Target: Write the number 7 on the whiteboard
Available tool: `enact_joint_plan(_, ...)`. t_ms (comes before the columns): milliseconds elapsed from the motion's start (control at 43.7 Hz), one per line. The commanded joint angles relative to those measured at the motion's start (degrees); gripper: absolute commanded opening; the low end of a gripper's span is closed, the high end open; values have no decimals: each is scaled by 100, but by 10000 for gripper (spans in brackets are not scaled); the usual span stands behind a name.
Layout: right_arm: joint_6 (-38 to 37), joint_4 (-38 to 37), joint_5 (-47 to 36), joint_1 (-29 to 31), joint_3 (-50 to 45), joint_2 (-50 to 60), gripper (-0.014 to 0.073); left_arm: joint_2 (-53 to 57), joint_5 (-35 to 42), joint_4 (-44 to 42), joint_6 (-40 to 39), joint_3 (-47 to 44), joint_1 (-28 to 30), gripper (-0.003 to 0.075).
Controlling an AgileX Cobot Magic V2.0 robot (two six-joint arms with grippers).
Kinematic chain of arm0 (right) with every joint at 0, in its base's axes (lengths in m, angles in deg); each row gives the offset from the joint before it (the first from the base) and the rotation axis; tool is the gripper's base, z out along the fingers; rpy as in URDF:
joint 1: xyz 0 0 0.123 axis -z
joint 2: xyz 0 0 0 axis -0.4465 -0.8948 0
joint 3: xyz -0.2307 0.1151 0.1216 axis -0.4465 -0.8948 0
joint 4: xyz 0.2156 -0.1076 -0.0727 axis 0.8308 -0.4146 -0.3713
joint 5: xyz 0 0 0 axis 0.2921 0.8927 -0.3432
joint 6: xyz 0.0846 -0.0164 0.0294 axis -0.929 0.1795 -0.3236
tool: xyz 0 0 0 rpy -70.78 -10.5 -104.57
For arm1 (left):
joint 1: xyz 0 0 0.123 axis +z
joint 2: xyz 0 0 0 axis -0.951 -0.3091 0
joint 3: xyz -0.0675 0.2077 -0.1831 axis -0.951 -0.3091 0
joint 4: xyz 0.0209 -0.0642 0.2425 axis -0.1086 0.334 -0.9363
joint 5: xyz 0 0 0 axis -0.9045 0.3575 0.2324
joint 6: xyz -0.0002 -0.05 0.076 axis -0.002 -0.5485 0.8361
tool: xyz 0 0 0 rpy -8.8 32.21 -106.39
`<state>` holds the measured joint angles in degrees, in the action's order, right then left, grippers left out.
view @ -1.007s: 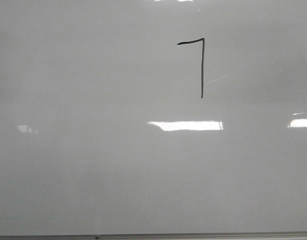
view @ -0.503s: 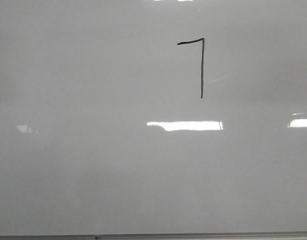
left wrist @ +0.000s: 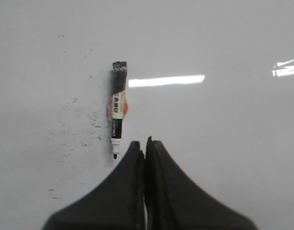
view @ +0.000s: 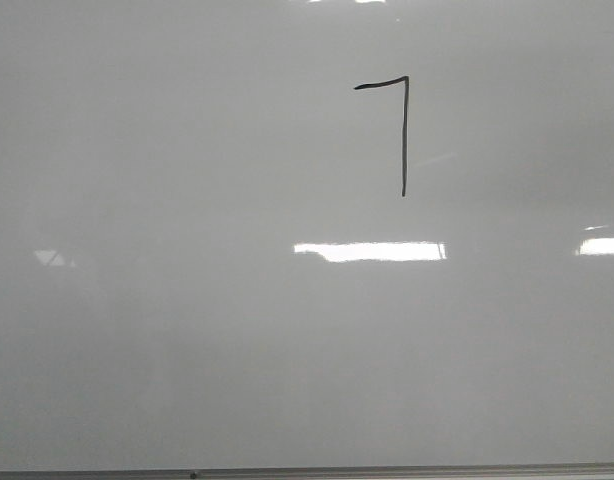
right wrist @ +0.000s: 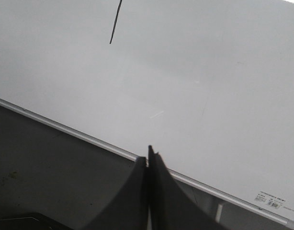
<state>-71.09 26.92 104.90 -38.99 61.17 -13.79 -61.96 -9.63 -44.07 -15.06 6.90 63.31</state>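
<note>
I see the 7 (view: 404, 135) drawn high on the board (view: 187, 350), right of the middle. My left gripper (left wrist: 145, 146) is pinched closed beside a loose marker (left wrist: 117, 108). My right gripper (right wrist: 148, 155) is closed too, holding nothing.

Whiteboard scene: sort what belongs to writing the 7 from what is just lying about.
Job:
whiteboard
7, already drawn
marker, uncapped, lying on the board
left gripper, shut, empty
right gripper, shut, empty

Lying about:
barcode sticker
smudges
</note>
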Motion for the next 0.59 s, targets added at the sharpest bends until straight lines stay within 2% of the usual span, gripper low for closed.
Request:
enact_joint_plan(0, -24, 17, -344, 39, 127, -18, -69, 338, 1258, -2, 9, -517, 244, -20)
enact_joint_plan(275, -24, 17, -344, 39, 127, -18, -69, 1188, 2300, -2, 9, -1992, 564, -21)
enact_joint_plan(572, -24, 17, -338, 39, 127, -18, -69, 1538, 2665, -2, -2, -2465, 768, -21)
